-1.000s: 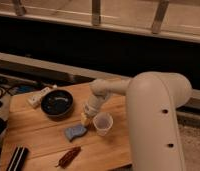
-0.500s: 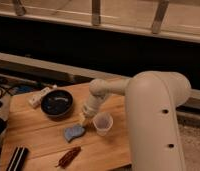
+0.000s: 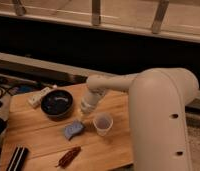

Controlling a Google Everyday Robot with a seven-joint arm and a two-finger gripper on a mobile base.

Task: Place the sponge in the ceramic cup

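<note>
A wooden table (image 3: 38,135) is seen from above and in front, with a large white robot arm (image 3: 158,115) filling the right side of the view. The ceramic cup (image 3: 103,123), small, whitish and upright, stands near the middle of the table and serves as the landmark here.

The sponge (image 3: 73,129), a blue-grey pad, lies flat on the table just left of the cup, close to it but apart. It is not in the cup, and the cup's mouth looks empty.

The gripper (image 3: 85,112) hangs at the end of the arm, up and to the left of the cup, just behind the sponge and above it. Its fingers are pressed together. It holds nothing, and it appears to touch neither sponge nor cup.

As a judgement, the step in hand is the approach to the sponge: the task is unfinished, since the pad lies outside the cup. The next move calls for the fingers to spread, drop over the sponge, close on it, then lift and carry it to the right over the cup's rim. The pad looks about as wide as the cup's mouth, so the release needs to be well centred.

Further left of the cup sits a dark round bowl (image 3: 57,103). Below and left of the cup lies a reddish-brown oblong thing (image 3: 69,156).
</note>
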